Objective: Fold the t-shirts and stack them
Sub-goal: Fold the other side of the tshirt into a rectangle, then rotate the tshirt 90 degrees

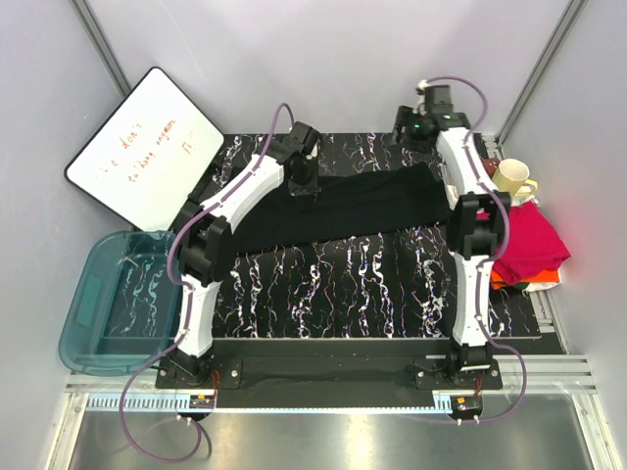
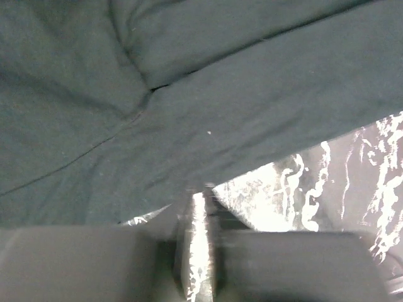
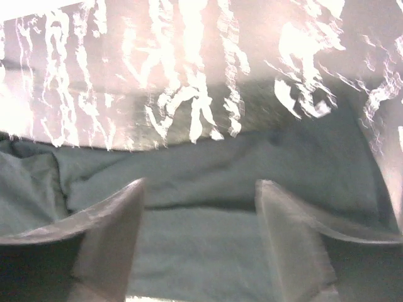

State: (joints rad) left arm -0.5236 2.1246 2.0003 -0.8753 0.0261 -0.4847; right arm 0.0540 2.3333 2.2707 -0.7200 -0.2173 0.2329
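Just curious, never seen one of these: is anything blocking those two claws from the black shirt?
Nothing visible does. The right gripper hangs open directly over the black t-shirt, and the left gripper sits closed at its edge, with only cloth and bare table around them.

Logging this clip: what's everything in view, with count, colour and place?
black t-shirt: one, black, spread across the table's middle
pink t-shirt: one, magenta, bunched at the right edge
orange cloth: one, orange, peeking out at the pink t-shirt's near side
mug: one, cream, far right
whiteboard: one, white with orange writing, far left
bin: one, see-through blue, left edge
table: one, black with white veins
left arm: white and black, reaching to the black t-shirt's left end
right arm: white and black, reaching to the far right
left gripper: shut, at the black t-shirt's edge
right gripper: open, over the black t-shirt
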